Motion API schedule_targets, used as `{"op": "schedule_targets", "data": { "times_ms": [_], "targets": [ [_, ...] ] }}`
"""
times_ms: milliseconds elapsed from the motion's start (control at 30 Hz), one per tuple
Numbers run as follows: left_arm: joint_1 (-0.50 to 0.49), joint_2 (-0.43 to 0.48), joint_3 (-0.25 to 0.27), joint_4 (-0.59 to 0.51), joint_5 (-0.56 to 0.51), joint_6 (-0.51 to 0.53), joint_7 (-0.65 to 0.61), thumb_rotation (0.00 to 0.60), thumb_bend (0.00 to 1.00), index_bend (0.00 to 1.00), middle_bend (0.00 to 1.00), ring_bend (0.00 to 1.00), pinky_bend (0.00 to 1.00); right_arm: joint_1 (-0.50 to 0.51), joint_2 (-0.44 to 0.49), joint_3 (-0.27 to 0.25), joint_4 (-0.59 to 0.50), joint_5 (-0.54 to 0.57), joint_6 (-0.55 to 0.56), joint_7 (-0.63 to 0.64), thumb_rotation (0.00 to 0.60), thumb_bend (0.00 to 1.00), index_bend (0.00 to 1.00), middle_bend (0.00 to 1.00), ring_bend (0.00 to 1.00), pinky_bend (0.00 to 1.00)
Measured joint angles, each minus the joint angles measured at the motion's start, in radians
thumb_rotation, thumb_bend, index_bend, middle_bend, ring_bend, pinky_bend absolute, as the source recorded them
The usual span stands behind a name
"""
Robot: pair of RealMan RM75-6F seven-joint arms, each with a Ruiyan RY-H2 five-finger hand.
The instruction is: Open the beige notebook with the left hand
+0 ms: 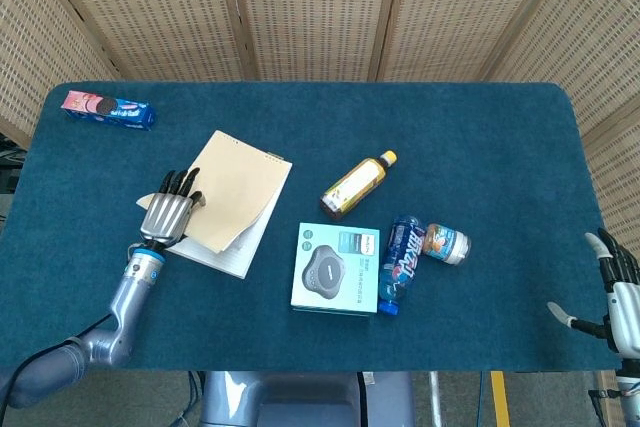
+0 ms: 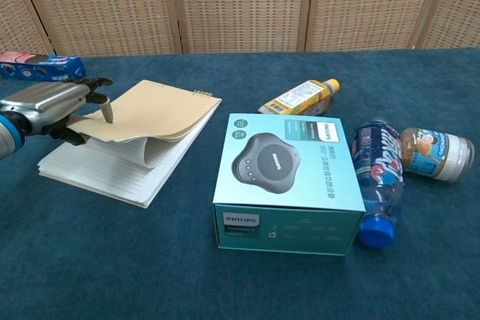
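Right now I'm pinching the beige notebook's (image 2: 154, 106) lifted cover with my left hand (image 2: 56, 106), its long axis running diagonally, spiral edge pointing far-right.

Blue-clothed table (image 1: 480, 137), beige notebook (image 1: 235, 197), cookie pack (image 1: 108, 109), sauce bottle (image 1: 357, 185), teal box (image 1: 337, 268), water bottle (image 1: 401, 262), small jar (image 1: 446, 244)

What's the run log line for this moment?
left hand: lifting beige notebook cover | notebook: partly open | right hand: idle

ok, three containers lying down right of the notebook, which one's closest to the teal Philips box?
The blue plastic bottle with the blue cap: it lies right against the teal box. The yellow-capped amber bottle sits apart behind it; the small jar lies beyond the blue bottle.
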State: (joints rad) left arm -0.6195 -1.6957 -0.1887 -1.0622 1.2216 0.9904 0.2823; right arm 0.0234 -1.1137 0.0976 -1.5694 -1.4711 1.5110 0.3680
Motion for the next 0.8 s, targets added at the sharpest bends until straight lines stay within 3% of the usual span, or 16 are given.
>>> {"op": "schedule_targets", "data": {
  "times_ms": [367, 800],
  "targets": [
    [0.062, 0.071, 0.052, -0.104, 0.056, 0.089, -0.014, 0.600, 0.65, 0.76, 0.00, 0.00, 0.02, 0.000, 0.001, 0.000, -0.003, 0.001, -0.002, -0.001, 0.600, 0.05, 0.02, 0.00, 0.00, 0.00],
    [0.140, 0.140, 0.130, -0.274, 0.120, 0.197, 0.065, 0.600, 0.65, 0.76, 0.00, 0.00, 0.02, 0.000, 0.003, 0.000, -0.004, 0.006, -0.006, 0.005, 0.600, 0.05, 0.02, 0.00, 0.00, 0.00]
  ]
}}
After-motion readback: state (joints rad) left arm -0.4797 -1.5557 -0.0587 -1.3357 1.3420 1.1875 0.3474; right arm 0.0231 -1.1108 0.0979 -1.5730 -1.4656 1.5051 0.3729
